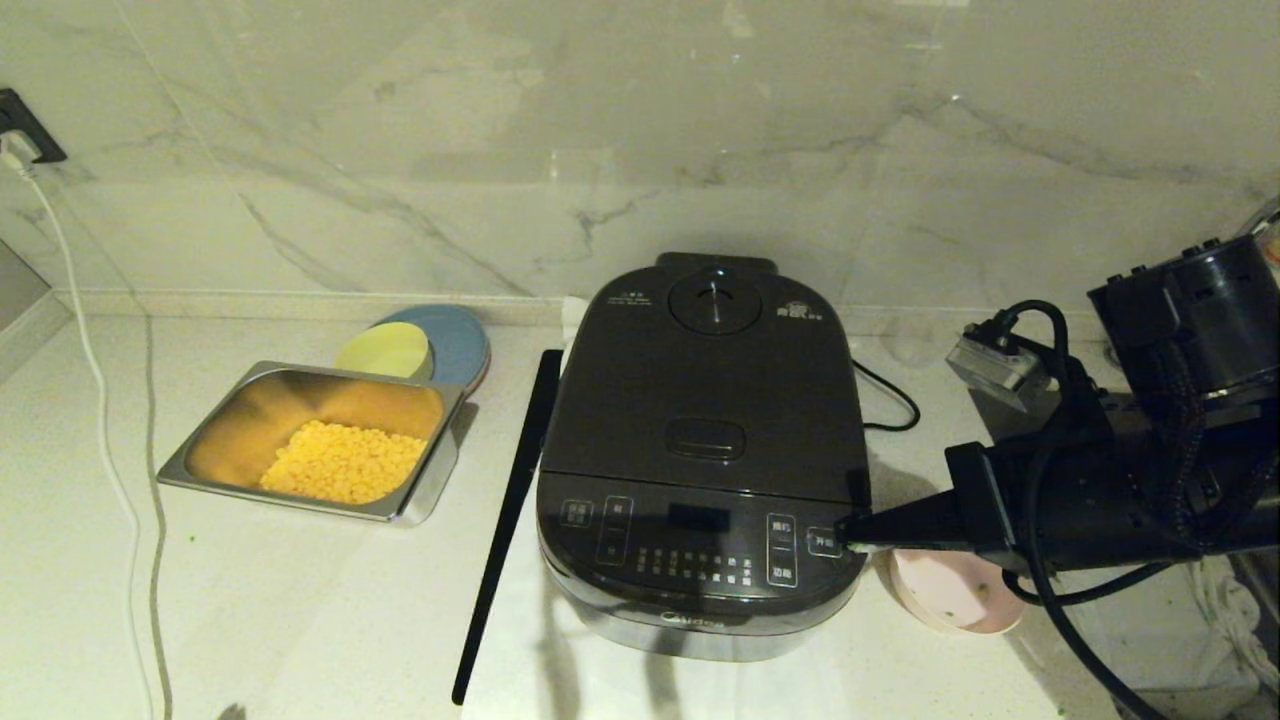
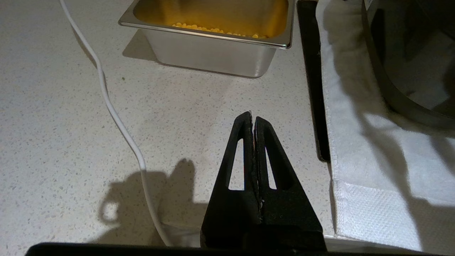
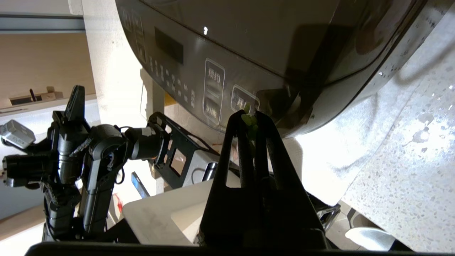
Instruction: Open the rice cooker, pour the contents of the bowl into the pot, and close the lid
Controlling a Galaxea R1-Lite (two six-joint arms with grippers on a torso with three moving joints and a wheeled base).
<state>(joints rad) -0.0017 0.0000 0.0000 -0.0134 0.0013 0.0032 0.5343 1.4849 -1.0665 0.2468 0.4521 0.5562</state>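
A white cable [image 1: 100,400] trails down the counter [image 1: 300,600] at the far left. Beside it stands a steel tray [image 1: 420,490] holding yellow corn kernels [image 1: 342,462], with a yellow-green bowl [image 1: 385,350] on a blue plate [image 1: 462,335] behind it. The left gripper [image 2: 253,119], seen only in its wrist view, hangs above the counter near the tray, fingers pressed together and holding nothing. A black strip [image 1: 505,520] lies along the left edge of the white cloth [image 1: 520,660] under the rice cooker [image 1: 700,450]. The cooker sits at centre, its lid [image 1: 705,390] down, steam vent [image 1: 714,300] at the back, oval latch button [image 1: 705,438] near the front edge. The pot is hidden inside. The right gripper [image 1: 848,528] reaches in horizontally from the right, its tips touching the rightmost button [image 1: 822,541] of the front panel [image 1: 690,545]; the fingers are nearly together, with a few green bits [image 3: 249,119] stuck between the tips. The right arm [image 1: 1100,500] extends level from the right edge, wrist camera [image 1: 1000,362] uppermost. The bowl [image 1: 950,590] rests on the counter just below the gripper, beside the cooker's right front corner; it looks nearly empty, with only a few small specks inside.
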